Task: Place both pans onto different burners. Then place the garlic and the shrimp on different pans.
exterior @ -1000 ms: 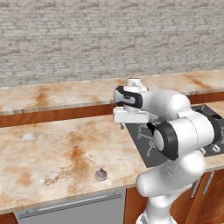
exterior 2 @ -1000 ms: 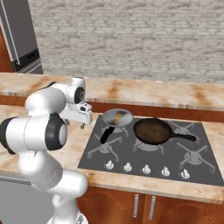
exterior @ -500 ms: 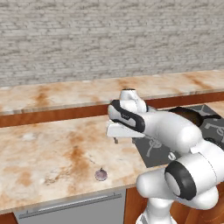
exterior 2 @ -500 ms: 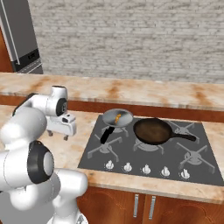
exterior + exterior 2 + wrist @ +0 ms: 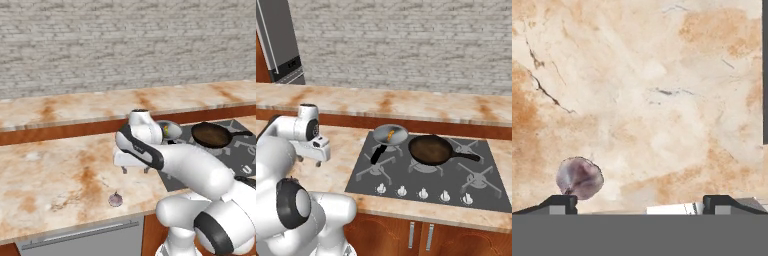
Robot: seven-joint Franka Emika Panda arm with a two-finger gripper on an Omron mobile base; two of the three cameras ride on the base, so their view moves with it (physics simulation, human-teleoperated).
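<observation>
**Clerk:** Movement entry first. Gripper (image 5: 134,170) has swung away from the cooktop (image 5: 421,172) over the last second and now hangs above the marble counter (image 5: 55,175), jaws apart at full spread, nothing between them. A second ago it stood at the cooktop's edge, close to the pans.

**Auditor:** Meaning for the task?

**Clerk:** Judged, not seen: the arm is heading for the garlic. Pans appear placed, shrimp appears delivered, so the bulb is the open item.

**Auditor:** Count, please.

**Clerk:** Pans, two. Steel pan (image 5: 391,134) on the rear left burner, black handle toward the front. Dark pan (image 5: 429,149) on the middle burner just beside it, handle toward the right. Different burners, so that line closes.

**Auditor:** Burners?

**Clerk:** Five grates, two covered. Knobs (image 5: 422,192), five, white, along the front edge.

**Auditor:** Food items?

**Clerk:** Shrimp (image 5: 391,133), one, orange, lying inside the steel pan. Garlic (image 5: 115,199), one, on the counter near its front edge, apart from the cooktop and forward of the gripper. In the hand view the bulb (image 5: 579,177) sits just above one fingertip (image 5: 560,202), off to one side and not centred between the two.

**Auditor:** Outstanding?

**Clerk:** Garlic into the dark pan. The hand would need to shift sideways over the bulb before descending.
</observation>
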